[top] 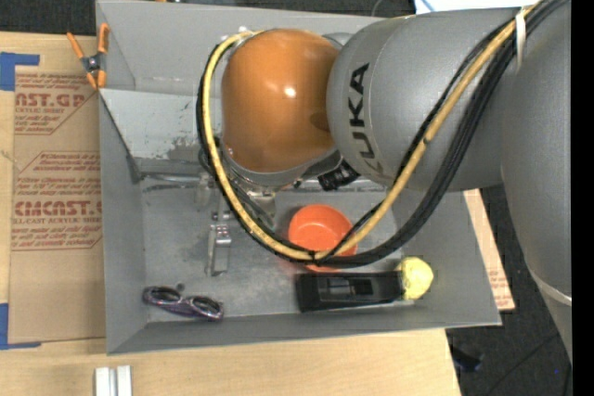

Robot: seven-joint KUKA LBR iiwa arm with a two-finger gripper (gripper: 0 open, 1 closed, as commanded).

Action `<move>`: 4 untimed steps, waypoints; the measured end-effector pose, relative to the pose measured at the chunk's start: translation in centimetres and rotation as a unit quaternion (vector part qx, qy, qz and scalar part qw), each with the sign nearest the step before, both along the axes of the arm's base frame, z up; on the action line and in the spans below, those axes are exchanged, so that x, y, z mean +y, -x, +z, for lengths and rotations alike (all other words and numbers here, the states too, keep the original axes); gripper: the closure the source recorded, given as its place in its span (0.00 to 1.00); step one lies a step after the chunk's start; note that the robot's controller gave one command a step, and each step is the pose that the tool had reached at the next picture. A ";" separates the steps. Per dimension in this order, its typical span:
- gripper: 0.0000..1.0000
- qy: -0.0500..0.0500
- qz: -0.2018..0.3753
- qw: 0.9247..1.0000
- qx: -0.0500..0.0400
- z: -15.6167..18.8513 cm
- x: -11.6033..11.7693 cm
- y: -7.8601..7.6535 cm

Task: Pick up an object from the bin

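Observation:
My gripper (219,257) reaches down below the arm's wrist to the bare bin floor left of the middle, with nothing seen in it. To its right an orange round thing (314,227) lies partly behind a cable. A purple pair of loops like small spectacles (182,301) lies below the gripper by the front wall. A black rectangular device (345,289) rests along the front wall, with a yellow ball (417,277) touching its right end.
The arm, with its orange dome and yellow cable, covers the bin's middle and right. Bare floor lies left of the gripper, up to the sloping left wall.

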State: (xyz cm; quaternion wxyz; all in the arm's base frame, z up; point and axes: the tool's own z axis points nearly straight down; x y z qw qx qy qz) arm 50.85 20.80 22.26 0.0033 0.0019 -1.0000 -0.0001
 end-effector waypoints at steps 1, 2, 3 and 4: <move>0.00 -0.001 -0.001 1.000 -0.004 0.4 -0.1 -0.2; 0.00 -0.002 -0.014 1.000 -0.005 -7.8 0.5 1.3; 0.00 0.000 0.004 1.000 -0.003 -11.6 0.5 2.0; 0.00 -0.003 -0.014 1.000 -0.003 -11.1 3.0 2.8</move>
